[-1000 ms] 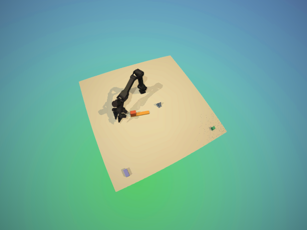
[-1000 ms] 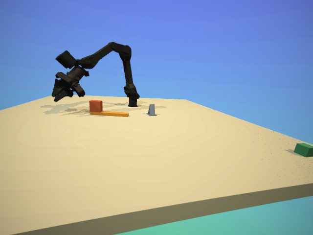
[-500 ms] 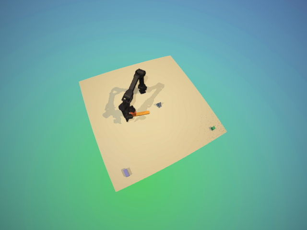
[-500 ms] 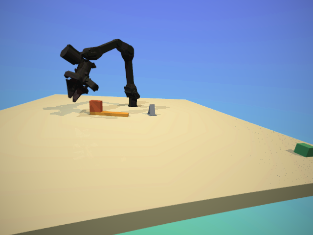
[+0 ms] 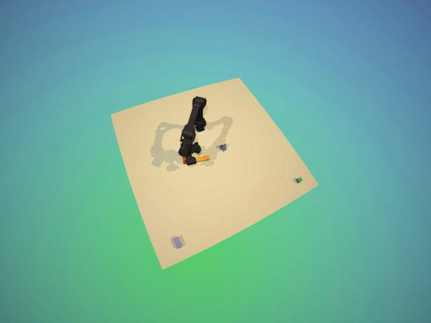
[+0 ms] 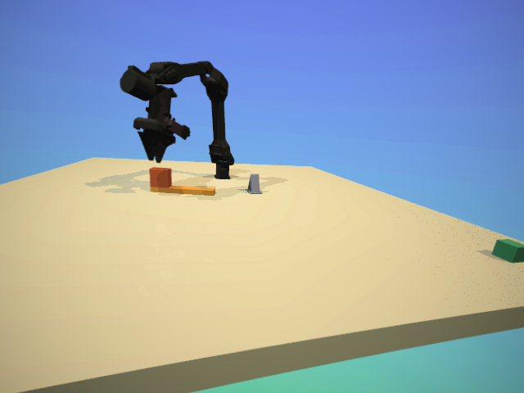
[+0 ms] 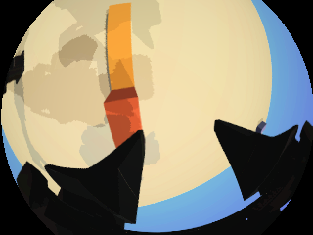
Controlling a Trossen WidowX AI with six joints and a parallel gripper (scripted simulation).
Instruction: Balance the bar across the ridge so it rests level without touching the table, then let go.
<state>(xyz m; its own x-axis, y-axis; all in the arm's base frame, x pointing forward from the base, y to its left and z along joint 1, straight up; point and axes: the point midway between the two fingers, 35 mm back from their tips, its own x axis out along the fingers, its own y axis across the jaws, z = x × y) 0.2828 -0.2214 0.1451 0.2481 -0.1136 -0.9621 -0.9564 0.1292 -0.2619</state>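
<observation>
One black parallel-jaw gripper (image 6: 157, 159) hovers part-open and empty above the red-weighted end of the flat orange bar (image 6: 192, 190), lying beside the grey wedge ridge (image 6: 254, 184): approach step, next descend and grasp.

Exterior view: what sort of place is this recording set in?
Probably a bare tabletop test bench rather than a home or workshop: one black arm stands on a wide tan table against a plain blue backdrop, with only an orange bar, a grey ridge and a green block.
</observation>
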